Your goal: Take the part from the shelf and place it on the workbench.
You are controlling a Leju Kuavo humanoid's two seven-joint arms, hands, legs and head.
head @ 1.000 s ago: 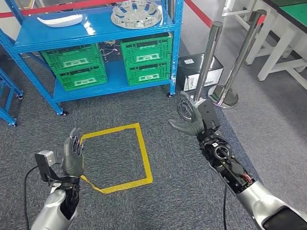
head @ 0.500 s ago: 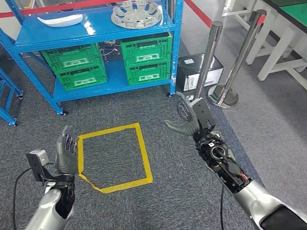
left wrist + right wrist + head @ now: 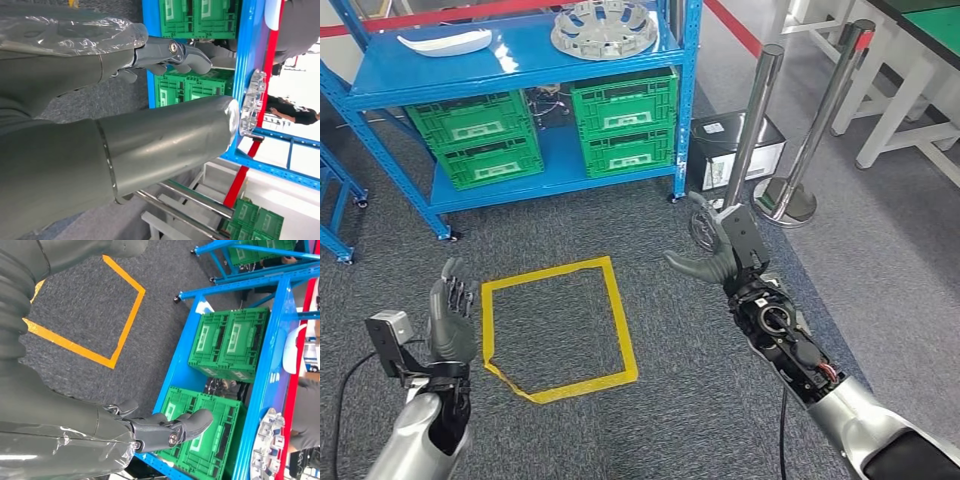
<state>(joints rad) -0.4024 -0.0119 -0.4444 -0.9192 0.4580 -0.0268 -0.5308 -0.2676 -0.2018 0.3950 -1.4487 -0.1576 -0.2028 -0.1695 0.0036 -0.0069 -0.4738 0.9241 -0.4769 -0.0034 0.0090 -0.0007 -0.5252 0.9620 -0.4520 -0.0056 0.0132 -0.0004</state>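
Head view: round silver spoked part (image 3: 604, 29), flat atop blue shelf (image 3: 531, 58).

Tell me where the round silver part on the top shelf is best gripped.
Probably by the near rim of the round silver part, from the front with the right hand. It lies flat at the blue shelf edge, and its notched rim offers holds.

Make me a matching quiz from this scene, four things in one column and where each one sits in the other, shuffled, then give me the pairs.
Things:
1. silver round part
2. white curved part
3. green crates
4. yellow tape square

Places:
A. lower shelf of the blue rack
B. carpet floor between the two hands
C. top shelf, right side
D. top shelf, left side

Pairs: 1-C, 2-D, 3-A, 4-B
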